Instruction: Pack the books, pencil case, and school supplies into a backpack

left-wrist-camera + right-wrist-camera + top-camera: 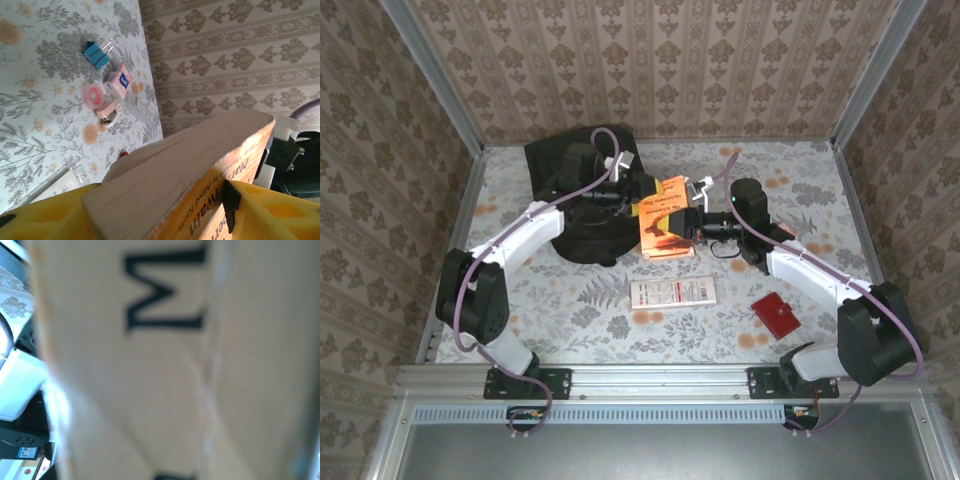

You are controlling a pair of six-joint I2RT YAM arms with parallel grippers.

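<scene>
Left gripper [642, 196], seen from above near the centre of the frame: its yellow fingers [280, 210] are closing on the orange book [666, 218]. One finger is pressed against the printed cover and the other lies under the pale page block, so the book is about to be grasped near its upper left edge. The right gripper [698, 226] is placed against the book's right edge; its jaws are hidden there, and whether they are clamped on the book cannot be told. In the right wrist view the cover is seen blurred and very close, with a dark letter M. The book is located just right of the backpack [582, 205], cover facing up, its long axis running roughly from the top to the bottom of the overhead frame. Below the book, a white printed card [672, 292] lies on the floral table [570, 310], and a red flat item [778, 315] lies at lower right. At the upper left of the left wrist view, a blue binder clip [96, 54], a pink tape roll [92, 94] and a small pink-and-white box [119, 80] are grouped near one another.
</scene>
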